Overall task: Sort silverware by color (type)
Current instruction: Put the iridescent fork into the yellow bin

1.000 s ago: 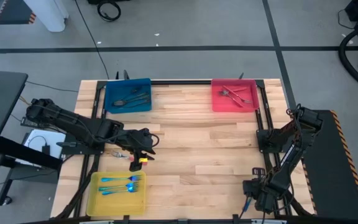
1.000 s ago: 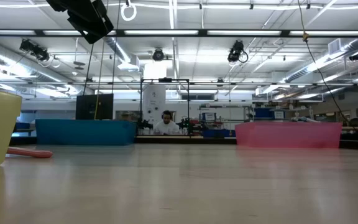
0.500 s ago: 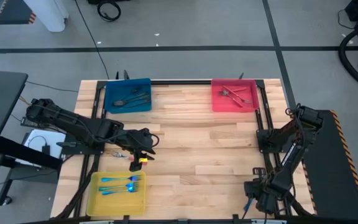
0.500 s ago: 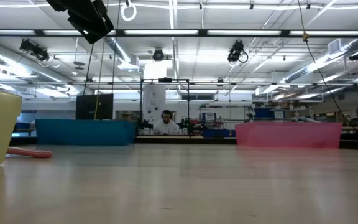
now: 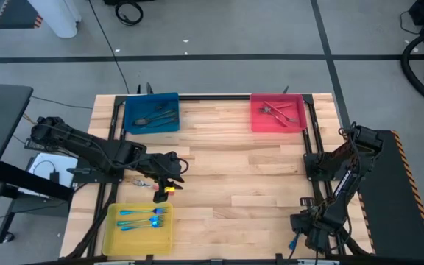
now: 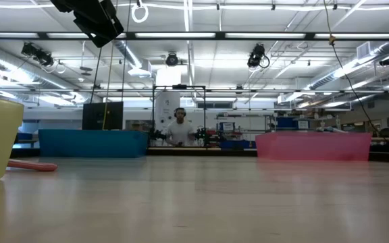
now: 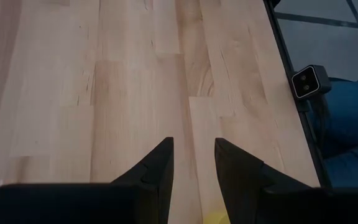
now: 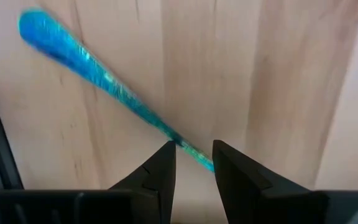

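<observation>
My right gripper (image 8: pixel 192 155) is open at the table's near right corner (image 5: pixel 301 232), pointing down. A blue-handled utensil (image 8: pixel 86 62) lies flat on the wood, and its slim end runs between the fingertips. My left gripper (image 7: pixel 192 155) is open and holds nothing. It hovers over bare wood on the table's left (image 5: pixel 169 179), just beyond the yellow tray (image 5: pixel 112 234), which holds blue utensils (image 5: pixel 144 218). A red-handled utensil (image 6: pixel 32 166) lies on the table beside that tray. Dark grey utensils (image 5: pixel 155 118) lie in the blue tray, and others (image 5: pixel 280 112) in the red tray. My right gripper comes from above, with one finger on each side of the blue utensil's slim end (image 8: pixel 180 142), and it runs slantwise from one finger towards the other. I cannot tell whether they touch it. The utensil lies flat on the table.
The blue tray (image 5: pixel 132 104) sits at the far left and the red tray (image 5: pixel 258 122) at the far right. A black frame (image 5: pixel 313 147) runs along the table's edges. Bare wood fills the middle. A person (image 6: pixel 179 132) shows in the room beyond the table.
</observation>
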{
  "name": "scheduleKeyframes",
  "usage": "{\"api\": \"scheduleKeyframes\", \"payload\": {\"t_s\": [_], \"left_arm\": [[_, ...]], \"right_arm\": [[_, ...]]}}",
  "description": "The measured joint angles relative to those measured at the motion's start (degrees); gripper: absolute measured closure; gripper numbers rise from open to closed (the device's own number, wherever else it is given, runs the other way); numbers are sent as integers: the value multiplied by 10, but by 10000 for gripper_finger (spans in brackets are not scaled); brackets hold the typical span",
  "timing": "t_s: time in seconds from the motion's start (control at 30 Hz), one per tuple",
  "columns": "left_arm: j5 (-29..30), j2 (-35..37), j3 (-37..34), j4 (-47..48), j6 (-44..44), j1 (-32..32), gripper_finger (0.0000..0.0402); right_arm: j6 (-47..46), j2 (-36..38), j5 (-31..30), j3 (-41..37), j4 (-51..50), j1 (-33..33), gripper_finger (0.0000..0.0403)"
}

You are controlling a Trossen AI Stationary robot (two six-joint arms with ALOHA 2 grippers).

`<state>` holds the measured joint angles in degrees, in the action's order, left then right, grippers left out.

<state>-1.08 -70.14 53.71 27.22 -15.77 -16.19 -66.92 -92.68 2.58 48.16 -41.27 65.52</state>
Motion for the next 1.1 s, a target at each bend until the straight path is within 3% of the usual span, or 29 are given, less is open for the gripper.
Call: {"api": "scheduleKeyframes", "payload": {"t_s": [0.33,0.63,1.1], "left_arm": [[0,0,0,0,1,0,285],[0,0,0,0,3,0,285],[0,0,0,-7,35,0,285]], "right_arm": [[1,0,1,-10,21,6,289],[-28,2,-57,-33,50,8,288],[-316,2,-61,-54,62,-60,289]]}}
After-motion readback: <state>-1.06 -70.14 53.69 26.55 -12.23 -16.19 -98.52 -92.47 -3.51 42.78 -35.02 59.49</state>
